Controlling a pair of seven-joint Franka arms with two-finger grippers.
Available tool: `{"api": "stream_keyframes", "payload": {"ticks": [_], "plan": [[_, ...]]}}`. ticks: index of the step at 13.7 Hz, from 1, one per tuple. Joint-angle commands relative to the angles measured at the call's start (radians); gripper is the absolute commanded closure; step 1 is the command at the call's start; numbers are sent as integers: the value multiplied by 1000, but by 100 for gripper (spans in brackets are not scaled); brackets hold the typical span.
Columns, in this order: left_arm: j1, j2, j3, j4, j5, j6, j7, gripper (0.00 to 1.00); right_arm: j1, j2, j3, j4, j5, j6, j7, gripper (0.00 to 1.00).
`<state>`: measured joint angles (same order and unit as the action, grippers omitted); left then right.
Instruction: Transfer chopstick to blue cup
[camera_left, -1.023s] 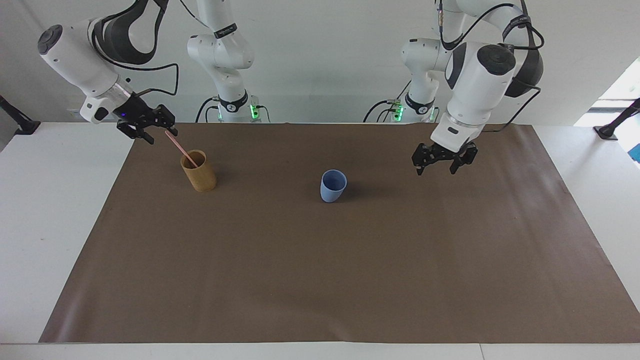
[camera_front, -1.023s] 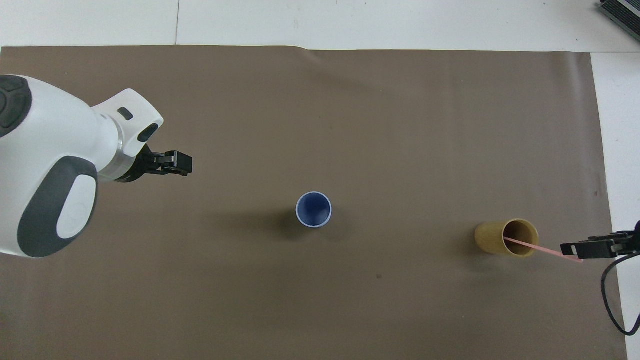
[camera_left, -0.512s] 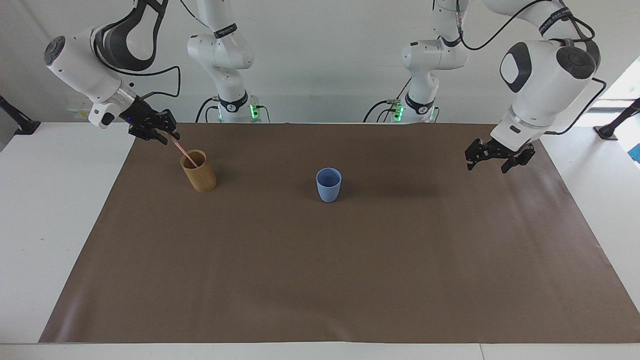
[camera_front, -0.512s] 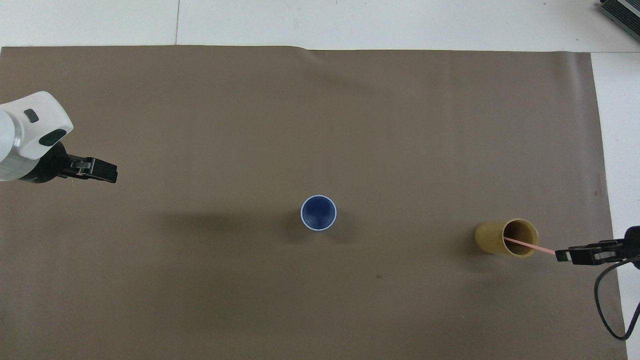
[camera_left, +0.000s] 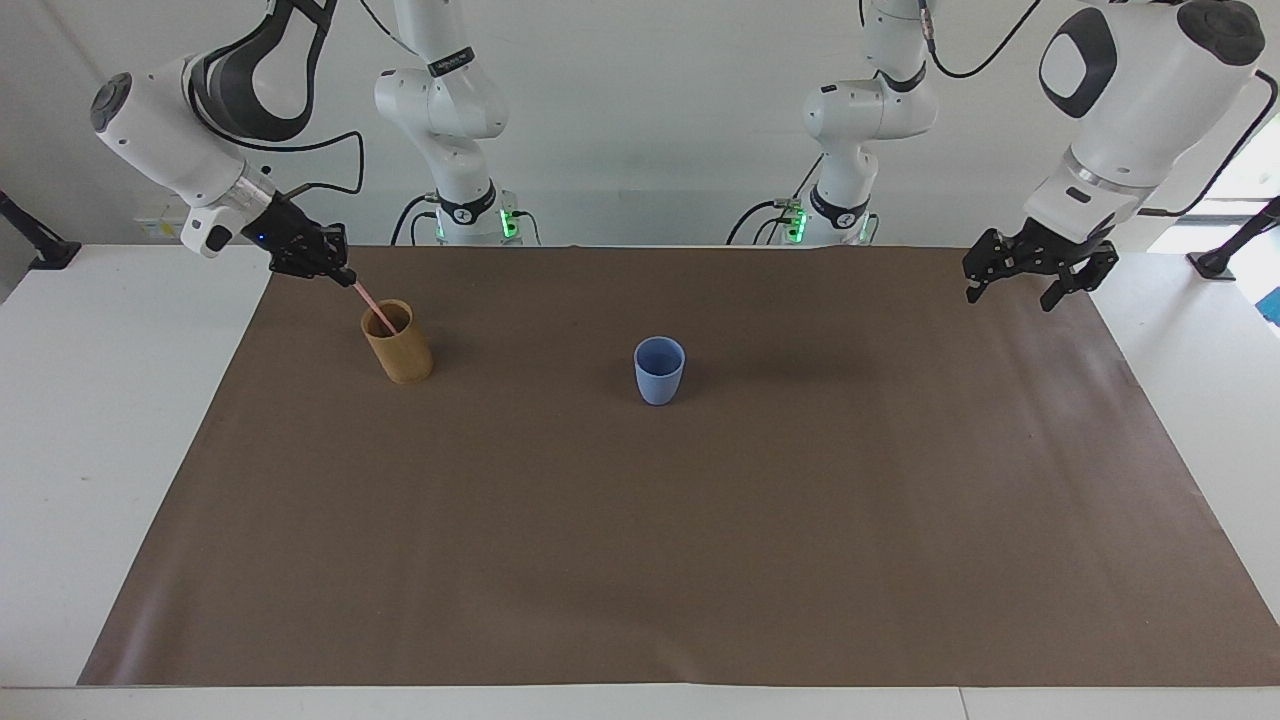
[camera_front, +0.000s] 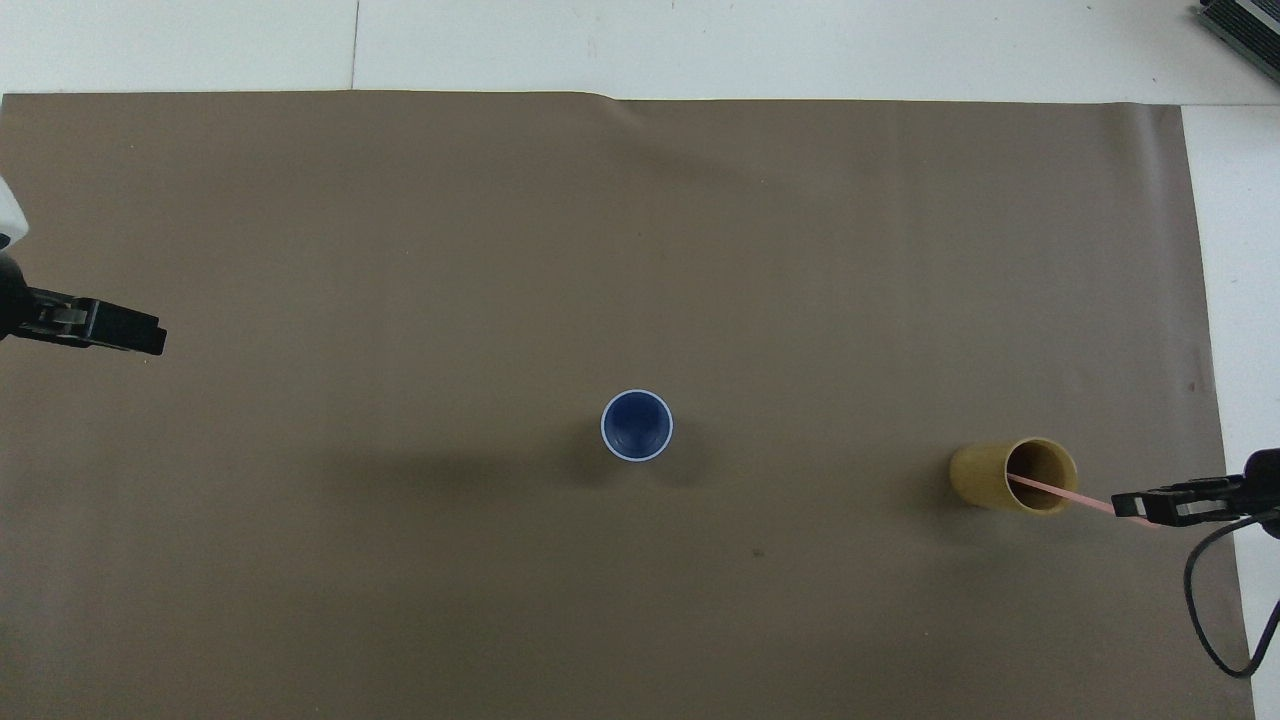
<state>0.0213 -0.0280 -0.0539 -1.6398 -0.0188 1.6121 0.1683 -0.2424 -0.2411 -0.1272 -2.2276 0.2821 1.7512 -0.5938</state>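
Facing view: chopstick (camera_left: 372, 303) leans toward right tool (camera_left: 343, 277).

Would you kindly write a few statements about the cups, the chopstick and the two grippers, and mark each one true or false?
1. The chopstick stands tilted in the tan cup. True.
2. The blue cup holds the chopstick. False: it is empty.
3. The right gripper is shut on the chopstick's upper end. True.
4. The left gripper grips the blue cup. False: it is open, over the brown mat at the left arm's end.
5. The two cups touch. False: they stand well apart.
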Motion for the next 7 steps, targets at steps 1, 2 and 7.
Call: {"api": "stream_keyframes", "payload": {"ticks": [1, 2, 7], "plan": [[0, -3, -9, 67, 19, -127, 3, 0, -12, 8, 4, 46, 35, -1, -9, 100], [2, -3, -9, 99, 16, -148, 2, 0, -6, 12, 4, 71, 35, -1, 20, 100], [6, -32, -9, 51, 5, -135, -3, 0, 23, 25, 50, 213, 17, -99, 366, 100]]}}
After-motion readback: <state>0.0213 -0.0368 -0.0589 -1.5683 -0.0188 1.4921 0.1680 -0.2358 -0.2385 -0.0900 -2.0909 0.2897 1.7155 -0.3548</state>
